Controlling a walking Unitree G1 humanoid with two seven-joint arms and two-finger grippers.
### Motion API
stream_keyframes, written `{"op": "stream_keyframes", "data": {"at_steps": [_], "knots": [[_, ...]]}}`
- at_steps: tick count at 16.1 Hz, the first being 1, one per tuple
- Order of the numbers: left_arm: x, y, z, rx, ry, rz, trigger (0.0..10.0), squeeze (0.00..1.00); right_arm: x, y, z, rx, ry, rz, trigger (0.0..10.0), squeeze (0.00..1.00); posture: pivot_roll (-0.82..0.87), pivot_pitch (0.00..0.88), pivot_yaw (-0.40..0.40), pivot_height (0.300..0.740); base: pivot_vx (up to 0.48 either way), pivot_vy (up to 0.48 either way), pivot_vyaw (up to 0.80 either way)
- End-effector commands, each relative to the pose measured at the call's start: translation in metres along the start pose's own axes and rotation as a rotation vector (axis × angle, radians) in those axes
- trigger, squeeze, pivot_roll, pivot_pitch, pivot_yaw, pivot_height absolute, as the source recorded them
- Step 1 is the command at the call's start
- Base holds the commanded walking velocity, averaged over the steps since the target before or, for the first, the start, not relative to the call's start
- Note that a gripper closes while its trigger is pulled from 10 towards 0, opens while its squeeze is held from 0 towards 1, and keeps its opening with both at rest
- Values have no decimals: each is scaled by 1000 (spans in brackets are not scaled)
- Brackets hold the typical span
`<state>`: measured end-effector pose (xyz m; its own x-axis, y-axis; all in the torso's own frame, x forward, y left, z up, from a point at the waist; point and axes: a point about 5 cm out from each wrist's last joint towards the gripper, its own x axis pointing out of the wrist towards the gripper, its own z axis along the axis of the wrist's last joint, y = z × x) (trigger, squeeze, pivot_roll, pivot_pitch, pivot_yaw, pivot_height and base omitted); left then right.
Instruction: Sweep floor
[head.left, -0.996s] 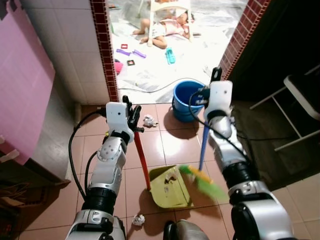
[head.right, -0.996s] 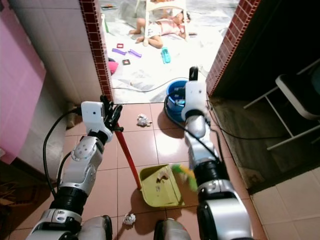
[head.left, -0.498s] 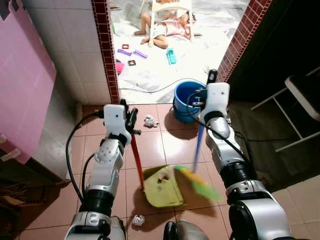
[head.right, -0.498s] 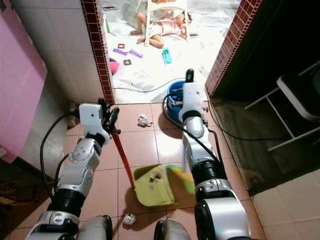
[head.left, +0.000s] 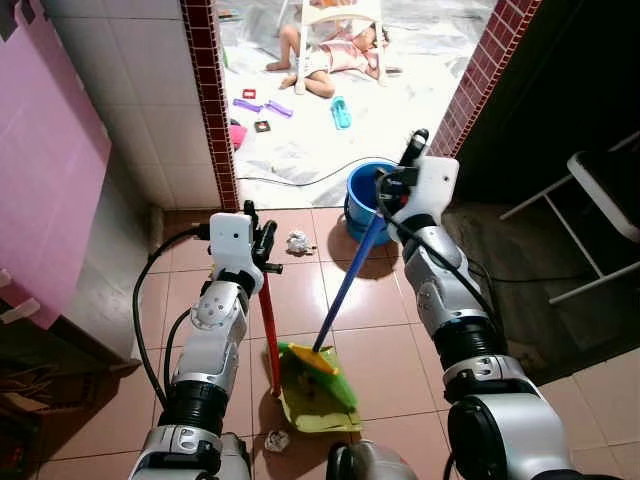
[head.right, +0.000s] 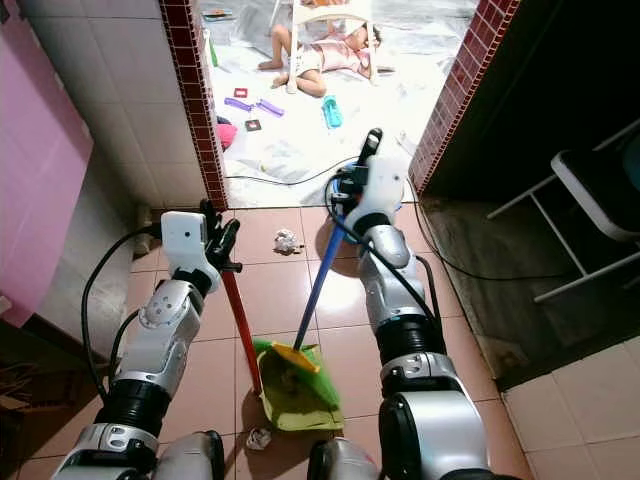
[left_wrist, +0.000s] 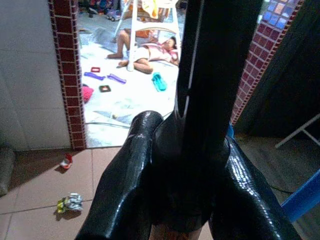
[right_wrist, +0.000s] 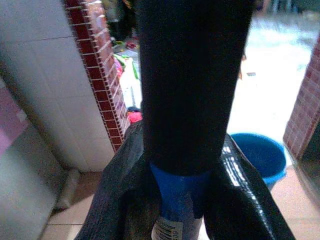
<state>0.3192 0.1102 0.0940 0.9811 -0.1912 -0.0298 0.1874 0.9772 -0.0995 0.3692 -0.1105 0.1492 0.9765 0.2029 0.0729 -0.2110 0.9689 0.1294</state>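
My left gripper (head.left: 262, 245) is shut on the red handle (head.left: 269, 325) of a yellow-green dustpan (head.left: 312, 406) that rests on the brown tiles in front of me. My right gripper (head.left: 397, 183) is shut on the blue handle (head.left: 348, 281) of a broom, which slants down to the left. The broom's green and yellow head (head.left: 318, 368) lies over the dustpan's mouth. A crumpled paper ball (head.left: 297, 241) lies on the tiles beyond the left gripper, and another paper ball (head.left: 276, 439) sits near the dustpan's near left corner.
A blue bucket (head.left: 364, 191) stands at the doorway just behind the right gripper. Red-brick door posts (head.left: 209, 100) flank the opening. Beyond it a person (head.left: 325, 56) lies on a white floor among toys. A pink board (head.left: 45, 170) leans at left, a white chair frame (head.left: 600, 200) at right.
The right gripper tipped the broom so its head swung left, from right of the dustpan onto its mouth. The dustpan shifted slightly left and nearer with the left gripper.
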Motion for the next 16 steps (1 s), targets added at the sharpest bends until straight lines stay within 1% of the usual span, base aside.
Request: {"op": "stream_keyframes", "data": {"at_steps": [1,2,3,4,5,7,9,11,12,13,15,16], "knots": [[5,-4,12,-2,-55,-8,10000,0,4,-1,21,-101,-94,14,10000,0,-17,84,-87,740,0,0,0],[6,-2,13,1,-59,0,10000,0,4,-7,25,-167,-122,-25,10000,0,-17,84,-87,740,0,0,0],[7,2,16,-3,-66,12,10000,0,4,-19,34,-235,-161,-98,10000,0,-17,84,-87,740,0,0,0],[8,5,18,-2,-76,21,10000,0,3,-26,39,-269,-177,-136,10000,0,-17,84,-87,740,0,0,0],[8,7,19,-1,-78,26,10000,0,3,-28,40,-281,-180,-151,10000,0,-17,84,-87,740,0,0,0],[7,13,20,3,-80,51,10000,0,0,-36,38,-320,-170,-187,10000,0,-18,77,-84,740,0,0,0],[3,21,28,8,-127,101,10000,0,-9,-42,25,-303,-136,-203,10000,0,-12,76,-85,740,0,0,0],[-2,26,34,41,-171,128,10000,0,-18,-43,14,-279,-109,-207,10000,0,-2,61,-76,740,0,0,0],[-7,30,42,65,-218,136,10000,0,-25,-42,3,-232,-86,-217,10000,0,0,49,-64,740,0,0,0],[-11,35,53,125,-263,140,10000,0,-30,-37,-5,-211,-74,-222,10000,0,-1,33,-45,740,0,0,-519],[-10,38,66,153,-300,124,10000,0,-31,-32,-7,-205,-77,-222,10000,0,-1,24,-32,740,0,0,-800],[-7,38,78,165,-332,106,10000,0,-29,-27,-5,-205,-88,-216,10000,0,0,23,-26,740,0,0,-800]]}}
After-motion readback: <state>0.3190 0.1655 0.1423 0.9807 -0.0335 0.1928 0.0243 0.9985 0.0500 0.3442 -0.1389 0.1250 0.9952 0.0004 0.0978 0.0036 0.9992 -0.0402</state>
